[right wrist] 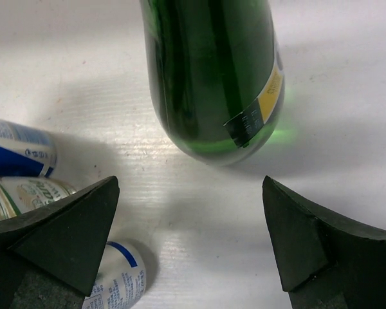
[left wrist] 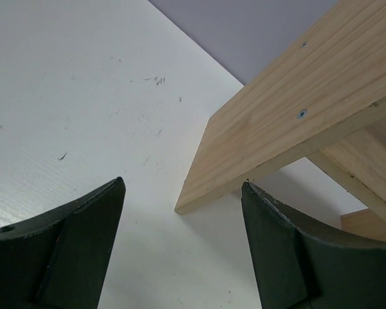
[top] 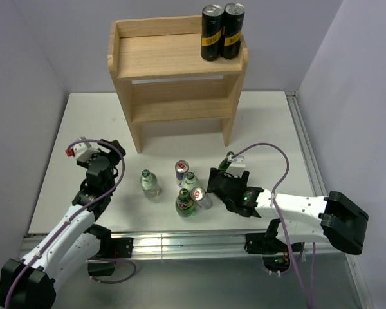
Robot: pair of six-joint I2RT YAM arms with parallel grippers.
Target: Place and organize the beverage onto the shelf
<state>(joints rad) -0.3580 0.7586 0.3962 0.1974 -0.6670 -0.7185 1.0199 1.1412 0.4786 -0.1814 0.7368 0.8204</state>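
Most likely a robotics lab test cell. Bare grey walls [top: 26,51] box in a white bench [top: 270,129]. A metal rail [top: 180,244] along its near edge carries the left arm [top: 71,225] and right arm [top: 296,206], both trailing purple cables [top: 264,145].

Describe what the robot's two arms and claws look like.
The left arm and right arm share white tubular links, black joint housings and looping purple cables. The left claw and right claw each have two matte black wedge-shaped fingers. A small red part marks the left wrist's white end.
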